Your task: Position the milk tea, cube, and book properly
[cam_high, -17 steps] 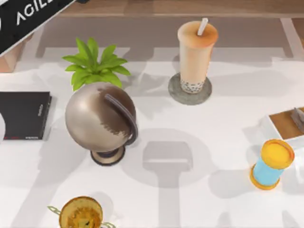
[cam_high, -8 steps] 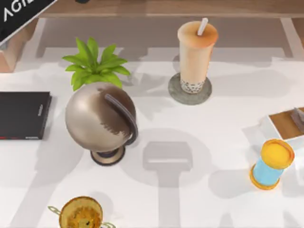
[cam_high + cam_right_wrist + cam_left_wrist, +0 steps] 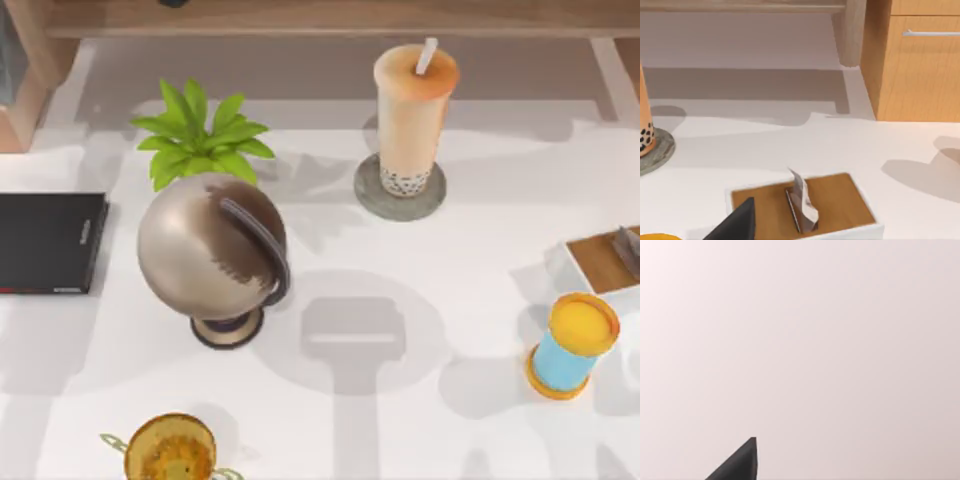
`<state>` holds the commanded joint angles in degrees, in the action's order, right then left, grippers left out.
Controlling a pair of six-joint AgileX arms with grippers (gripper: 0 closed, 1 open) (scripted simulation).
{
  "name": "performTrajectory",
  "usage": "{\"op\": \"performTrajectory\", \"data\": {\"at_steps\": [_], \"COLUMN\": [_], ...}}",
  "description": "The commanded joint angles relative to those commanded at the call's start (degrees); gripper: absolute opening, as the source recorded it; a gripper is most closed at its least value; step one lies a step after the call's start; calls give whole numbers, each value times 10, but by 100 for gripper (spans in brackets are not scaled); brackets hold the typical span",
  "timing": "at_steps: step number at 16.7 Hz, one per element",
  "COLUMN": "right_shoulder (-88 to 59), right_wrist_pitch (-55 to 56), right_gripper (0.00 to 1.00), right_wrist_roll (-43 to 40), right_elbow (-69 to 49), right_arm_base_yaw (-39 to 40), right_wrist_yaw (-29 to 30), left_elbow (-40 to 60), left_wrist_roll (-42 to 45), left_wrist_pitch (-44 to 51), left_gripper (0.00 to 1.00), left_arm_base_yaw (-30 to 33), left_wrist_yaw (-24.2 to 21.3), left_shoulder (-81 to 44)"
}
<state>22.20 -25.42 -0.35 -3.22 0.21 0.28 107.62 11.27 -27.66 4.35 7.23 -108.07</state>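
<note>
The milk tea stands upright on a round grey coaster at the far middle of the table, with its white straw rising from the orange lid. In the right wrist view, a small part of the cup and the coaster is seen near the picture's edge.

A bronze globe stands left of centre, with a green plant just behind it. A thin black slab lies flat at the table's left edge. At the right, a short blue cylinder with yellow ends stands near a white tray with a brown inside; this tray holds a small folded thing, maybe a paper. A golden trophy is at the near edge.

For both grippers I cannot tell if the fingers are spread or pressed; each wrist view gives just a dark tip.
</note>
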Motion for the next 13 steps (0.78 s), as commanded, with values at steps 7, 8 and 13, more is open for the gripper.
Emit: {"op": "performTrajectory", "data": {"at_steps": [7,8,13], "right_shoulder": [0,0,0], "right_wrist_pitch": [0,0,0], "right_gripper": [100,100,100], "right_wrist_roll": [0,0,0], "right_elbow": [0,0,0], "right_arm_base_yaw": [0,0,0], "right_wrist_yaw": [0,0,0], "left_elbow": [-226,-255,-317], "left_wrist_roll": [-66,-78,-111], "left_wrist_pitch": [-80,-81,-79], "left_gripper": [100,100,100], "left_arm_base_yaw": [-200,-208,-210], "left_wrist_yaw": [-199,-219,-261], "left_shoulder": [8,-4,-39]}}
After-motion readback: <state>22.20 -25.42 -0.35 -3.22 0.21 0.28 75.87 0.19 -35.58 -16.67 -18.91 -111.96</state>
